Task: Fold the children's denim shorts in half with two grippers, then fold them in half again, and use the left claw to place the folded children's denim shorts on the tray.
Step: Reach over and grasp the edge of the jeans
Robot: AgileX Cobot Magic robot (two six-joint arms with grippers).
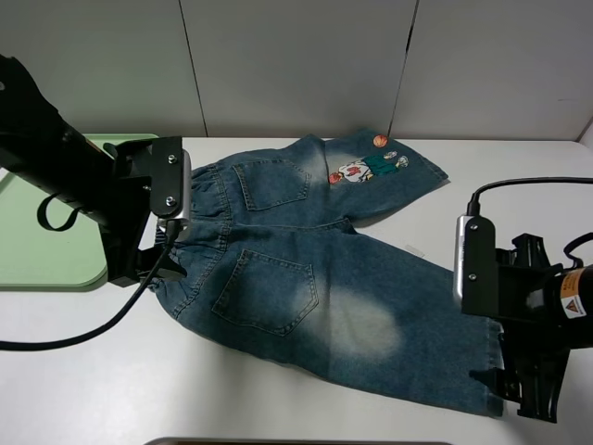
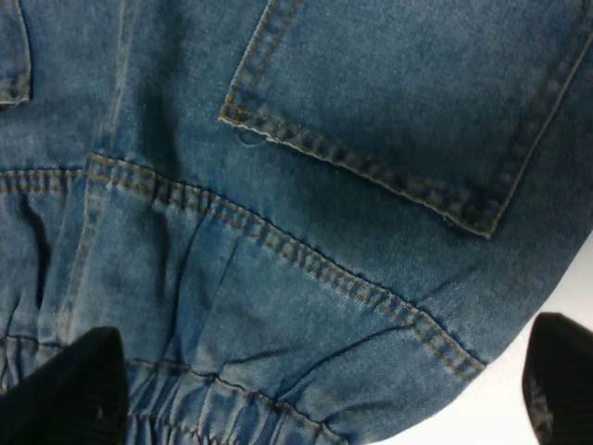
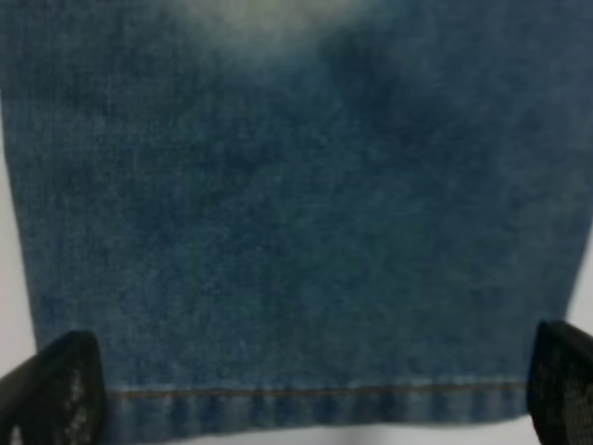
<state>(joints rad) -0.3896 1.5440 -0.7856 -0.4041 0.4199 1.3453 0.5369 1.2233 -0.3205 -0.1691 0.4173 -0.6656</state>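
Note:
The children's denim shorts (image 1: 306, 287) lie flat and spread out on the white table, back pockets up, with the cartoon patch (image 1: 363, 168) on the far leg. My left gripper (image 1: 167, 264) is open over the ruched waistband (image 2: 232, 371) at the near-left corner; its fingertips (image 2: 65, 389) straddle the band. My right gripper (image 1: 514, 389) is open over the hem (image 3: 315, 399) of the near leg at the right; its fingertips (image 3: 56, 385) stand either side of the hem. The light-green tray (image 1: 46, 250) lies at the left, partly hidden by the left arm.
The table's near edge runs along the front, and a grey wall stands close behind the shorts. A dark object (image 1: 296, 441) peeks in at the front edge.

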